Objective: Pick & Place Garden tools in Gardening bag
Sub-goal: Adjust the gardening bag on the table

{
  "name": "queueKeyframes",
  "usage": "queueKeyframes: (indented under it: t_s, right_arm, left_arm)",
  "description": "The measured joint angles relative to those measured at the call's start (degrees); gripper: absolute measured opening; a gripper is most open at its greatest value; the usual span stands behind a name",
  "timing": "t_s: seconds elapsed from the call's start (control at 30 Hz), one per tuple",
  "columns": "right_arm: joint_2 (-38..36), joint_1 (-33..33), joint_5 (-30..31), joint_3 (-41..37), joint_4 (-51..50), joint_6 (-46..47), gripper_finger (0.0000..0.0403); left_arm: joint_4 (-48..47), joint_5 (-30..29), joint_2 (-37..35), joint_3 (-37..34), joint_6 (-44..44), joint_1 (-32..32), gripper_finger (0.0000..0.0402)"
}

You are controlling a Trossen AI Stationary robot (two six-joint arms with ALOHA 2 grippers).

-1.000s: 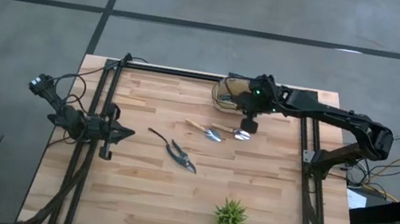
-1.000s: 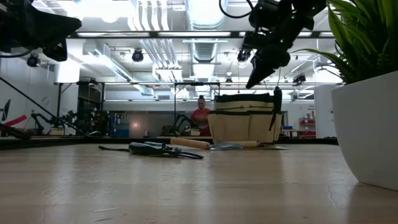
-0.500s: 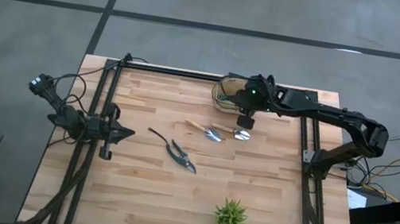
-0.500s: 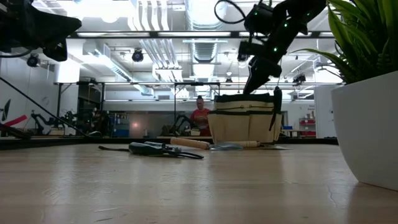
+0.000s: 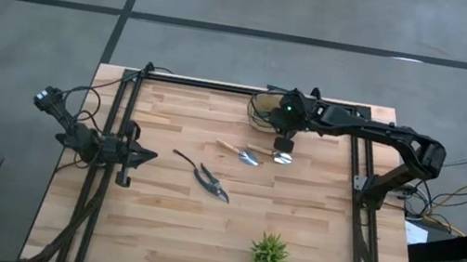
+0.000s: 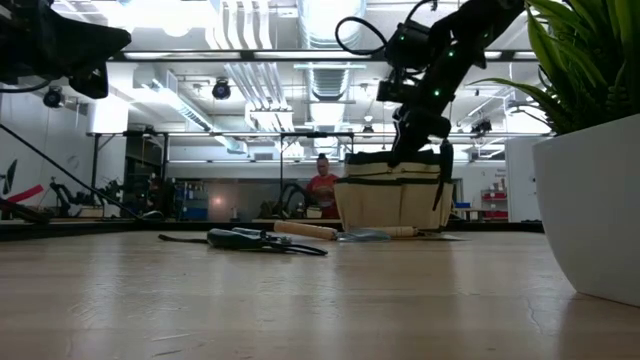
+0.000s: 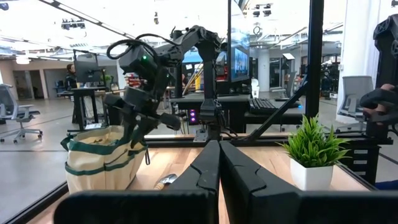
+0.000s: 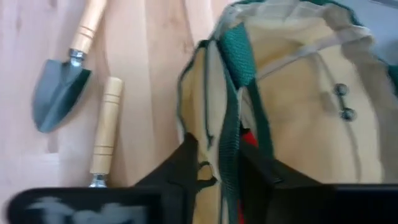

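Your right end effector [image 8: 214,163] hung over the gardening bag [image 5: 265,106] at the bench's far edge, fingers slightly spread around its green trim. Trowel [image 5: 238,152] and shears [image 5: 205,176] lay mid-bench; left end effector [image 5: 141,156] waited pressed together

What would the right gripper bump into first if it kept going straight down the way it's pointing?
Most likely the gardening bag: the right gripper points down at its near rim, with a green handle strap running between its fingers. Exact depth is unclear.

Open robotics lab: ceiling ducts [image 6: 320,70], monitors [image 7: 239,62], office chairs [image 7: 12,115].
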Motion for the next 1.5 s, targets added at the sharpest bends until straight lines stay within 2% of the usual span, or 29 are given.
queueKeyframes:
  t_s: [0.1, 0.23, 0.37, 0.83, 1.17, 1.33, 1.5]
  right_arm:
    - [-0.40, 0.02, -0.15, 0.02, -0.07, -0.68, 0.0019]
    - [-0.47, 0.15, -0.80, 0.02, -0.57, -1.01, 0.0010]
    - [-0.51, 0.68, -3.28, 0.02, -2.30, -1.59, 0.0008]
    - [-2.35, 4.58, -3.54, 0.02, -4.67, -1.98, 0.0008]
    - [-2.93, 4.76, -3.08, 0.02, -4.66, 0.17, 0.0009]
    - [-3.81, 5.03, -2.93, 0.02, -4.49, 1.16, 0.0027]
    - [-5.61, 5.46, -1.56, 0.02, -4.40, 3.33, 0.0073]
  left_arm:
    - [0.00, 0.00, 0.00, 0.00, 0.02, 0.01, 0.0014]
    - [0.00, 0.00, 0.00, 0.00, 0.00, 0.01, 0.0014]
    - [0.00, 0.00, 0.00, 0.00, 0.01, 0.01, 0.0014]
    - [0.00, -0.01, 0.00, 0.00, 0.01, 0.01, 0.0014]
    - [0.00, 0.00, 0.00, 0.00, 0.01, 0.01, 0.0014]
    - [0.00, 0.00, 0.00, 0.00, 0.00, 0.01, 0.0014]
    - [-0.02, 0.00, 0.02, 0.00, 0.00, 0.00, 0.0014]
